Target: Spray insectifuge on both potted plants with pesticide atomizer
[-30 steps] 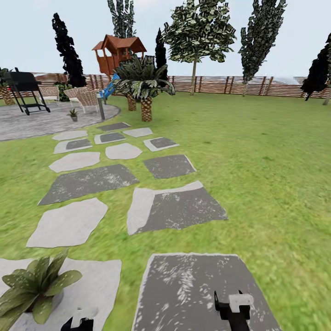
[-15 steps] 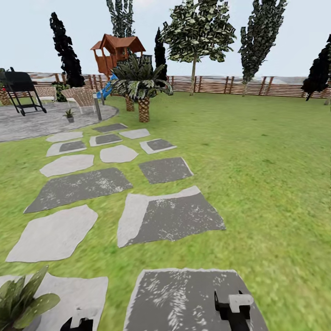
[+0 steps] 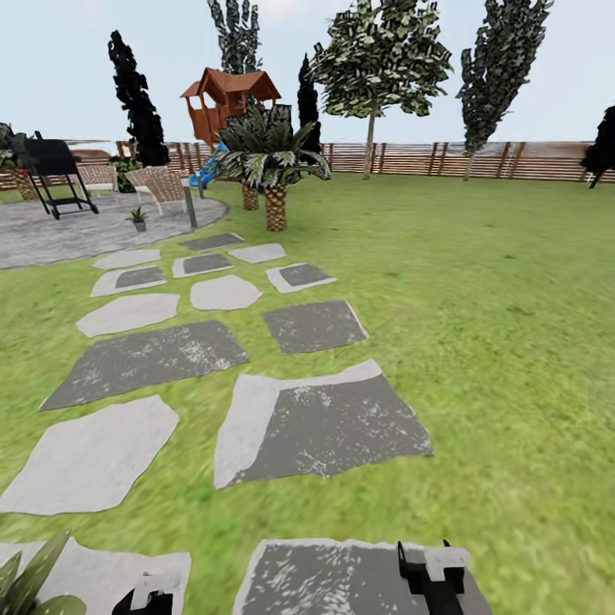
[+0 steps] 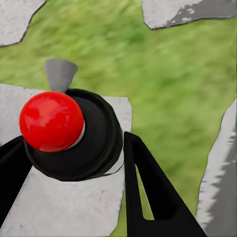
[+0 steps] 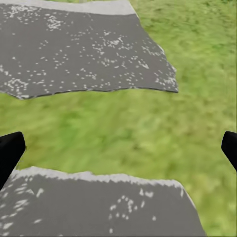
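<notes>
Held the right gripper point(image 3: 423, 553) spread wide and empty above a dark stepping stone point(image 3: 342, 576). Kept the left gripper point(image 3: 147, 591) parted around a black knob point(image 4: 96, 148) topped by a red ball point(image 4: 52, 121), pinching it. Stood beside one potted plant point(image 3: 26, 581) at the near left. Faced the second potted plant point(image 3: 137, 217) far off on the round patio point(image 3: 68, 239), near the bollard lamp point(image 3: 190, 202) and grill point(image 3: 51, 166). Had picked up the pesticide atomizer, now between the left gripper's fingers. Judged under way: grasping done, spraying still to finish.
</notes>
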Robot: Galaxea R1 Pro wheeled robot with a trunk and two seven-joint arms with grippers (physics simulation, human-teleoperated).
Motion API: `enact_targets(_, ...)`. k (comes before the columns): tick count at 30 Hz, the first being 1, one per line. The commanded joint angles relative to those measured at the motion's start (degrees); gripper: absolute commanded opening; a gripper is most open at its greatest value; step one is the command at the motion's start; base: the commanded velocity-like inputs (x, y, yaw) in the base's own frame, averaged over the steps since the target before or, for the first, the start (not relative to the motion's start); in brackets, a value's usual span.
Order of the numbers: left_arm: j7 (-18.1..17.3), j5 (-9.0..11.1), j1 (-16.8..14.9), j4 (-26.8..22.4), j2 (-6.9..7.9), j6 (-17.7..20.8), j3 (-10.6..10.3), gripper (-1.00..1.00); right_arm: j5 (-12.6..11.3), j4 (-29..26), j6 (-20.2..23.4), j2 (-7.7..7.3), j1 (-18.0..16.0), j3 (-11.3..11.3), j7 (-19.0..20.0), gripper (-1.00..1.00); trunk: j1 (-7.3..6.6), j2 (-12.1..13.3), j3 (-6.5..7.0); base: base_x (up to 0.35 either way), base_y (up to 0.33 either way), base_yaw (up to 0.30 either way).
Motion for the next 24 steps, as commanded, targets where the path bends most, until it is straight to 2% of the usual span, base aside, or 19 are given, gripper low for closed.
enact_targets(1, 0.18, 0.53, -0.04, 0.04, 0.02, -0.23, -0.45, -1.0, 0.52, 0.04, -0.01, 0.0, -0.03, 0.12, -0.59, 1.0, 0.03, -0.02, -0.05, 0.337, -0.002, 0.245)
enact_targets(13, 0.18, 0.44, -0.04, 0.05, 0.02, -0.24, -0.45, -1.0, 0.57, 0.04, -0.01, 0.0, -0.03, 0.12, -0.55, 1.0, 0.03, -0.02, -0.05, 0.338, 0.0, 0.248)
enact_targets(24, 0.18, 0.53, -0.04, 0.05, 0.25, -0.26, -0.43, -1.0, 0.61, 0.04, -0.01, -0.09, -0.03, 0.12, -0.53, 1.0, 0.03, -0.02, -0.05, 0.339, 0.0, 0.017)
